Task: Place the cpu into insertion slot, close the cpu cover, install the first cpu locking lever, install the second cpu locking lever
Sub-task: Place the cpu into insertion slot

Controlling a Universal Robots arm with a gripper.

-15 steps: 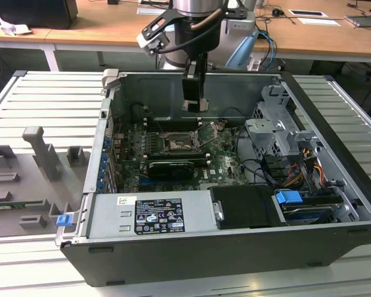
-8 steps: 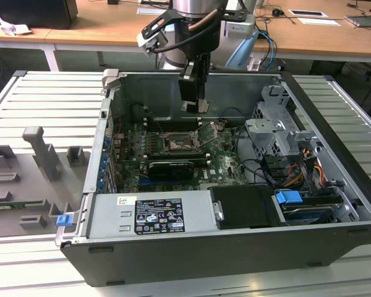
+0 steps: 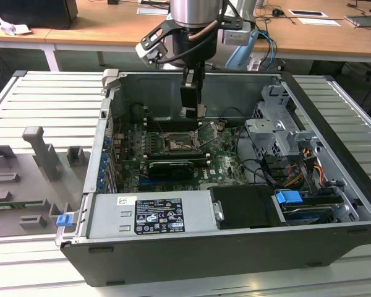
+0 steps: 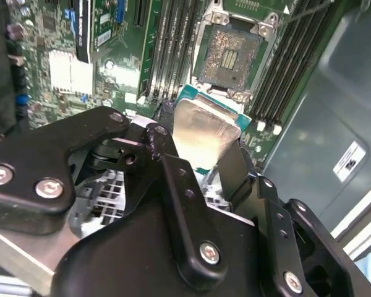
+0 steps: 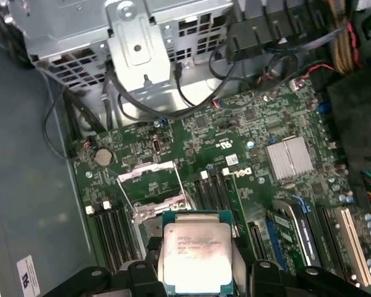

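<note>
My gripper (image 3: 191, 110) hangs inside the open computer case, just above and behind the insertion slot (image 3: 175, 143). It is shut on the cpu (image 4: 201, 131), a flat silver-topped chip with a green edge, clamped between two black fingers (image 4: 164, 158). In the second wrist view the cpu (image 5: 194, 253) hovers close over the board, beside the insertion slot (image 4: 227, 54), whose dark centre lies bare. The cpu cover (image 5: 149, 173) stands swung up on its hinge at the slot's side toward the drive cage. The slot (image 5: 153, 216) is partly hidden behind the chip.
Long black memory slots (image 4: 173, 43) flank the socket on both sides. A black card (image 3: 170, 167) lies nearer the power supply (image 3: 148, 213). A metal drive cage (image 3: 278, 133) with cables sits at the exterior view's right. Grey fixtures (image 3: 43, 161) stand outside the case.
</note>
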